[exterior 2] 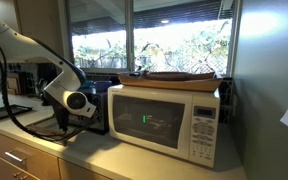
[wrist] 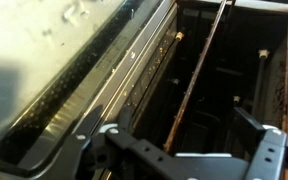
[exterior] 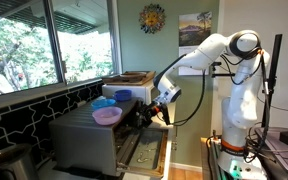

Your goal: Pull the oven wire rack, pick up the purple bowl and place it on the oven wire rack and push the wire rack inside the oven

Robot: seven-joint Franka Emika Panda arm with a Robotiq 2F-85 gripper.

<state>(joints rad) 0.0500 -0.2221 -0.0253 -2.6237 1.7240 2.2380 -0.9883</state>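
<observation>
The grey oven (exterior: pixel 79 142) stands at the lower left with its door (exterior: pixel 142 150) dropped open. The purple bowl (exterior: pixel 107 116) sits on the oven's top, near its front edge. My gripper (exterior: pixel 157 107) is at the mouth of the cavity, just above the door. In the wrist view the gripper (wrist: pixel 189 135) is open and holds nothing. A thin front bar of the oven wire rack (wrist: pixel 202 75) runs diagonally between the two fingers, inside the dark cavity. The door's glass (wrist: pixel 64 70) fills the left of that view. The gripper also shows in an exterior view (exterior 2: pixel 82 106).
A blue bowl (exterior: pixel 104 102) sits behind the purple one on the oven top, with a tray-like box (exterior: pixel 129 85) further back. A white microwave (exterior 2: pixel 164 120) stands beside the oven with a flat board on it. Windows are behind, and the robot's base (exterior: pixel 234 120) is to the right.
</observation>
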